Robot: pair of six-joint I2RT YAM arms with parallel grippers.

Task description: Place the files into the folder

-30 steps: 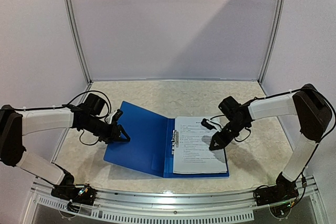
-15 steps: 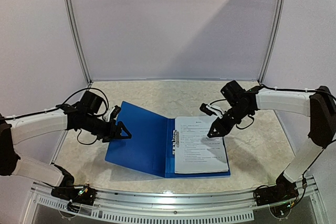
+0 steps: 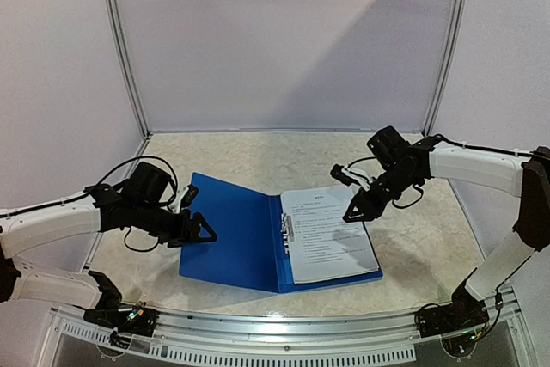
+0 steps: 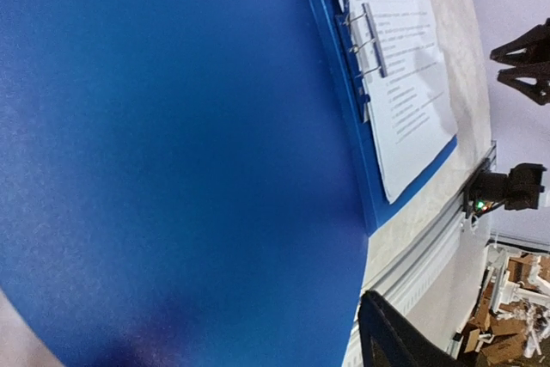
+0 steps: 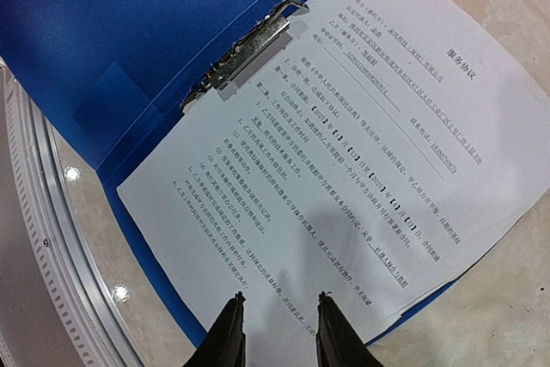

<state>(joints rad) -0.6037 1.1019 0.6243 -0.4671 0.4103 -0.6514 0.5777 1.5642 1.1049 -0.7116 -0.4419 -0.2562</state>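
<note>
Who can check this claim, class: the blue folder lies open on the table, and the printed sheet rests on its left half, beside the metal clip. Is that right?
Not quite. The top external view shows the files on the right half of the folder, not the left. The rest stands: it lies open on the table, with the sheet beside the metal clip.

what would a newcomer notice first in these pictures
The bright blue folder lying open mid-table, with the files, a white printed sheet, on its right half beside the metal clip. Next, the two black claws flanking it: the left claw at the cover's left edge, the right claw by the sheet's right edge.
</note>
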